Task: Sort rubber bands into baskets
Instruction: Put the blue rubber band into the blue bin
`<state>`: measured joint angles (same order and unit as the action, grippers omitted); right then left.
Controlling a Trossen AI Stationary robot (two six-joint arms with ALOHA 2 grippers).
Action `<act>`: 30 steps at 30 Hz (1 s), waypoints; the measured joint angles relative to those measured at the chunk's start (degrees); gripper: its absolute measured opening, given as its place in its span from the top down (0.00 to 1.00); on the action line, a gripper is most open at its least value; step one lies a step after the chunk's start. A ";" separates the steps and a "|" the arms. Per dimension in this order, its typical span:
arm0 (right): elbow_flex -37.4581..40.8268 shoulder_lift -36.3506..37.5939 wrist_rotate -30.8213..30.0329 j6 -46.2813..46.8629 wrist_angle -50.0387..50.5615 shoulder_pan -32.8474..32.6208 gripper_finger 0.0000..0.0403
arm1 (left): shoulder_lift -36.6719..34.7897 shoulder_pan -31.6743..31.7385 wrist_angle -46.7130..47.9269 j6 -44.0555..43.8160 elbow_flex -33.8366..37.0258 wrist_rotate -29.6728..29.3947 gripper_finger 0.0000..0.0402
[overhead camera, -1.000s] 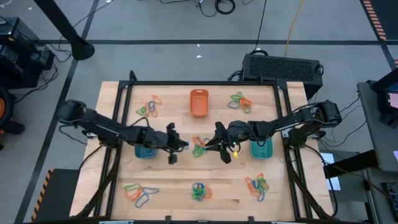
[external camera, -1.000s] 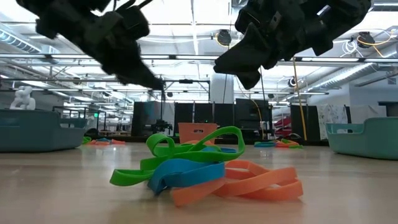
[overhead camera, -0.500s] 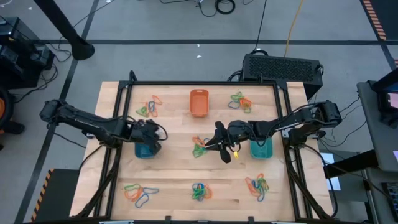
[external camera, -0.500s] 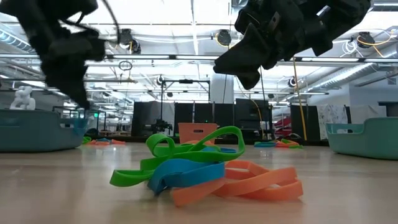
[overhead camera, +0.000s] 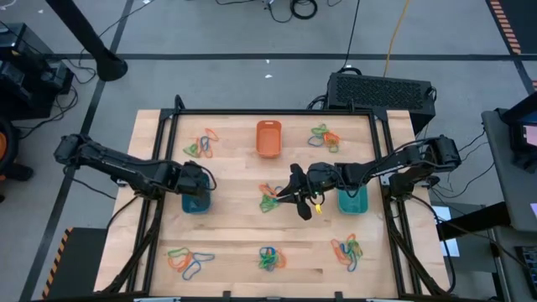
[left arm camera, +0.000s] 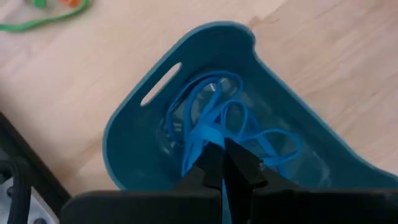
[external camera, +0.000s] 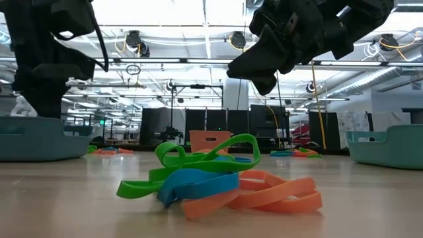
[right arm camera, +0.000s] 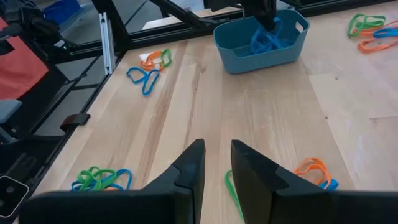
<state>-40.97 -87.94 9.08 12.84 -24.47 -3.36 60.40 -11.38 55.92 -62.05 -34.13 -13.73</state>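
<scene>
My left gripper (overhead camera: 195,180) hangs over the blue basket (overhead camera: 195,204) at the table's left, shut on a blue rubber band (left arm camera: 198,142). More blue bands (left arm camera: 249,134) lie in that basket. My right gripper (overhead camera: 292,193) is open and empty, just right of a small pile of green, orange and blue bands (overhead camera: 268,199) at the table's middle. In the right wrist view its fingertips (right arm camera: 216,168) stand above the wood, with a green band (right arm camera: 233,186) and an orange one (right arm camera: 314,168) close by. The orange basket (overhead camera: 268,138) stands far centre, the teal basket (overhead camera: 352,200) at the right. My left gripper pinches a blue rubber band (left arm camera: 202,138) between its two shut fingertips, coming from above and pointing down into the blue basket. The band hangs slack below the fingers, its lower part among the other bands (right arm camera: 267,37) inside the basket.
Mixed band piles lie at far left (overhead camera: 201,144), far right (overhead camera: 325,136), near left (overhead camera: 186,260), near centre (overhead camera: 270,258) and near right (overhead camera: 348,247). The near-centre pile fills the low view (external camera: 218,185). Black frame rails run along the table's edges (right arm camera: 109,43).
My left gripper has gone from beside the middle pile toward the table's left edge and now stands over the blue basket. My right gripper has kept still.
</scene>
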 joint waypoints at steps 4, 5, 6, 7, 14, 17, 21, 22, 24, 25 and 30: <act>0.00 0.00 0.00 -0.02 0.27 0.00 0.83 | 0.62 0.00 -2.34 3.86 0.02 0.36 0.97; 0.00 0.00 0.00 -0.02 0.32 -0.01 0.83 | 0.68 0.00 -3.16 4.23 0.00 0.36 0.95; 0.00 0.00 0.00 -0.02 0.34 -0.01 0.83 | 0.70 0.01 -3.67 5.09 0.00 0.32 0.94; 0.00 0.00 0.00 -0.02 0.37 -0.02 0.83 | 0.66 0.02 -4.19 5.66 0.00 0.32 0.92; 0.00 0.00 0.00 -0.02 0.61 -0.02 0.83 | 0.66 0.04 -5.77 11.64 0.00 3.38 0.80; 0.00 0.00 -0.02 -0.02 0.59 -0.02 0.83 | 0.66 0.04 -5.73 11.92 0.00 3.14 0.74; 0.00 0.00 -0.02 -0.02 0.59 -0.02 0.83 | 0.66 0.04 -5.73 12.74 0.00 2.96 0.66; 0.00 0.00 -0.02 -0.02 0.59 -0.02 0.83 | 0.66 0.04 -5.75 13.21 0.00 3.02 0.65; 0.00 0.00 -0.02 -0.02 0.59 -0.02 0.83 | 0.66 0.05 -5.75 14.52 0.00 3.83 0.62; 0.00 0.00 -0.02 -0.02 0.59 -0.02 0.83 | 0.66 0.21 -5.61 15.42 -0.18 4.92 0.62; 0.00 0.00 -0.04 -0.02 0.59 -0.02 0.83 | 0.66 0.17 -5.29 19.30 -3.12 9.07 0.61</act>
<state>-40.97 -87.94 9.04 12.82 -23.88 -3.38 61.06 -11.21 50.63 -42.75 -37.25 -4.66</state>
